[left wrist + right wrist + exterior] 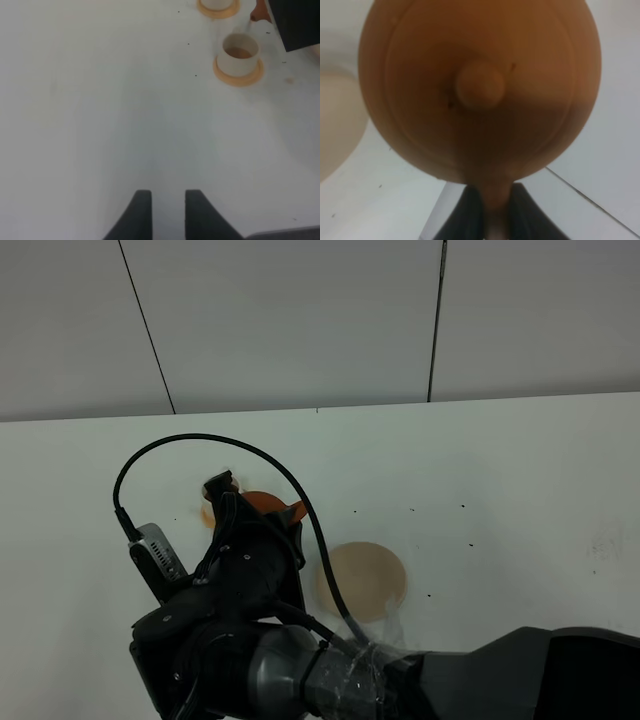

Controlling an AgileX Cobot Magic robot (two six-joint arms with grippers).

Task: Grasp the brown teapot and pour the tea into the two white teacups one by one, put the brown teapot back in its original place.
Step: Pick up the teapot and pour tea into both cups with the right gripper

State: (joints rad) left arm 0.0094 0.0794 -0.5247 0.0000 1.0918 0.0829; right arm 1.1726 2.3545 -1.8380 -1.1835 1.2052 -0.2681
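1. Right hand (496,210): closed on the loop handle of the brown teapot (480,90). The handle sits between the two dark fingers (470,215).
2. Brown teapot: held off the desk (500,470), directly ahead of the right hand. The knobbed lid (481,90) is seated on the body. The contents cannot be seen.
3. Beige disc (362,580): lies flat on the desk beside the right arm, with nothing on it. A pale edge of it shows to one side of the teapot in the right wrist view.
4. Left hand (167,210): fingers close together with a narrow gap, gripping nothing, high over bare desk.
5. Near white teacup (240,54): ahead of the left hand, upright on an orange coaster (239,76). Light brown liquid shows inside.
6. Far white teacup (218,4): beyond the first, on its own orange coaster; its interior is out of frame.
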